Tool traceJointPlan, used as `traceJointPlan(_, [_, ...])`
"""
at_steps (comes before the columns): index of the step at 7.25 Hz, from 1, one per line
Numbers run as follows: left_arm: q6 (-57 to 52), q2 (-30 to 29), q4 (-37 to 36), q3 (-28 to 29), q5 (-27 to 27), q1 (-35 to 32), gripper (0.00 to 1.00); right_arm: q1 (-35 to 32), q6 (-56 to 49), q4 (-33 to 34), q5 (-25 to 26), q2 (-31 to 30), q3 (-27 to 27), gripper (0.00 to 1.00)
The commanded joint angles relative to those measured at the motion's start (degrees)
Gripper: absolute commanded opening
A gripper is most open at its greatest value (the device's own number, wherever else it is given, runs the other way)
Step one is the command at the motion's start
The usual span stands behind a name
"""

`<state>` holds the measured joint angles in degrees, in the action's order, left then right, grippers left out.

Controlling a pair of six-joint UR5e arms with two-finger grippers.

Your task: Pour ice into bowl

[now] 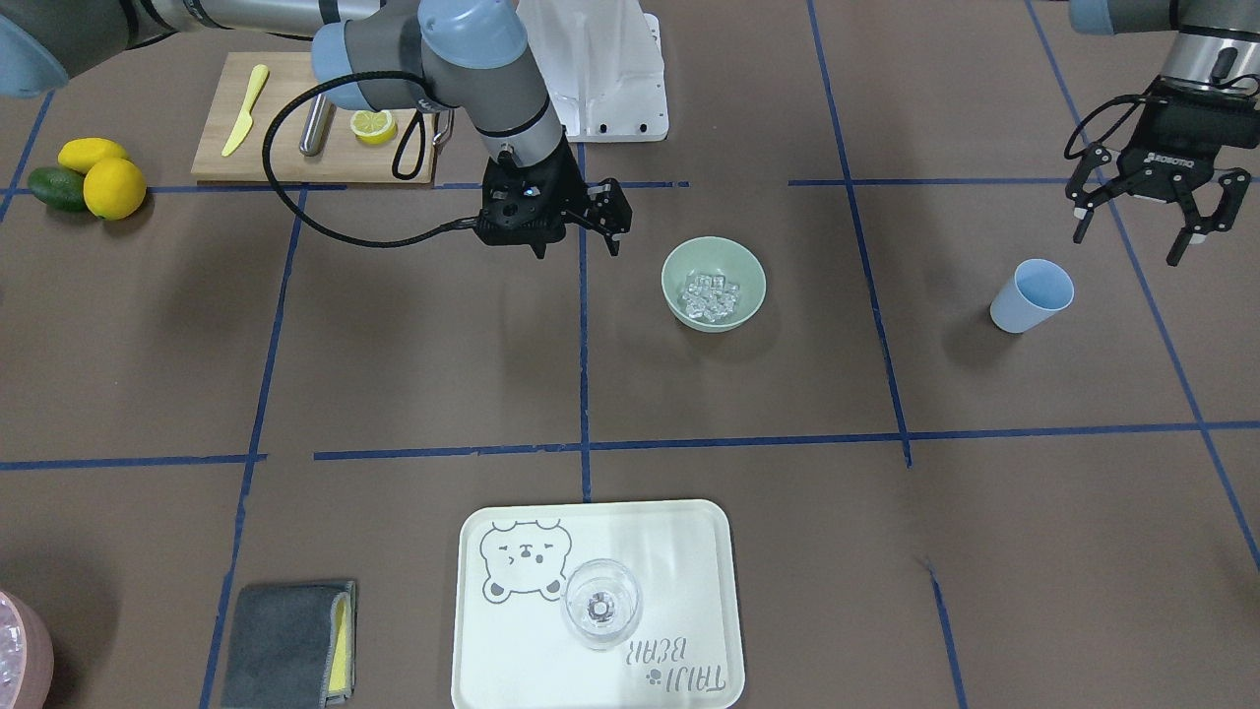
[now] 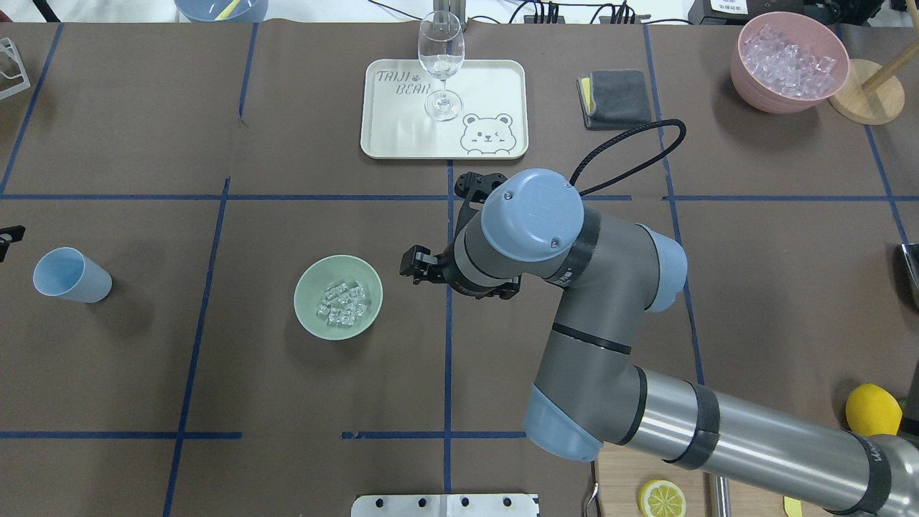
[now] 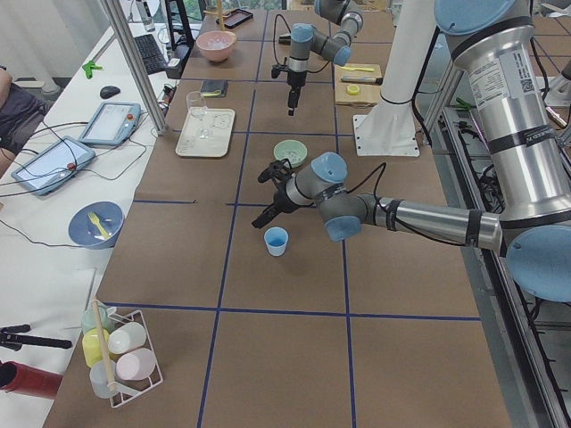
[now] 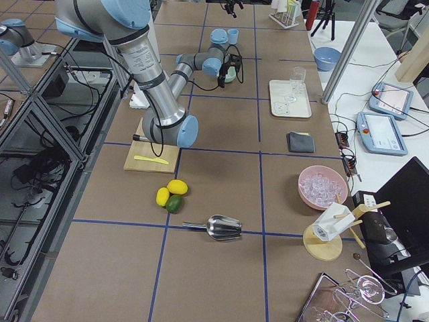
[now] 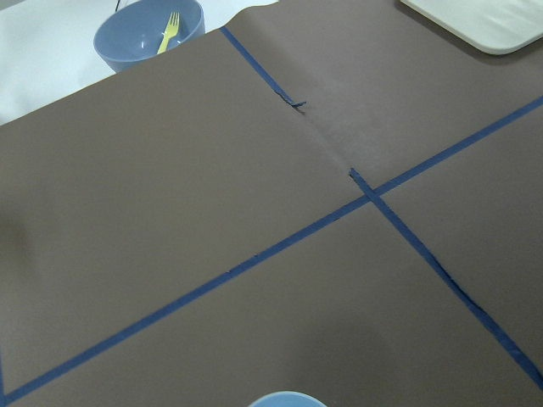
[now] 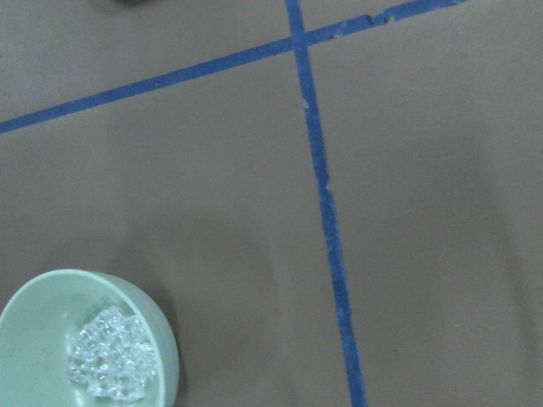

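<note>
The table (image 1: 394,374) is seen steeply from above from opposite sides, from behind the robot (image 2: 596,337) in the overhead view and from across it in the front-facing view, and the sage-green bowl (image 1: 714,284) and bear-printed tray (image 1: 689,551) are shared by both. It is viewed lengthwise, from farther off, by the two end cameras, while the brown paper (image 5: 212,170) is looked down on closely by the wrist cameras, the bowl being caught in the right one's lower left corner.

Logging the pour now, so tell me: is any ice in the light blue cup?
No, the light blue cup shows a bare blue inside; the ice lies in the bowl.
</note>
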<state>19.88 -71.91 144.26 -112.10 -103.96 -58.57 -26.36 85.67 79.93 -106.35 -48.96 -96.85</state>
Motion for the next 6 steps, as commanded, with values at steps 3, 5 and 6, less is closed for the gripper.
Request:
traceJointPlan(3, [-17.93,-7.63,-11.19,5.83,-9.67,-14.98,1.00,0.26,-0.15,-0.39,0.97,8.87,10.18,1.00])
traceJointPlan(5, [-17.95,-8.42,-13.73,9.44,-14.60,-17.80,1.00,0.52,-0.33,-0.47,1.67,11.24,13.86,1.00])
traceJointPlan(6, [-17.95,-8.42,-13.92,9.79,-14.61,-18.07,1.00,0.96,-0.50,-0.48,1.94,11.86,15.36,1.00])
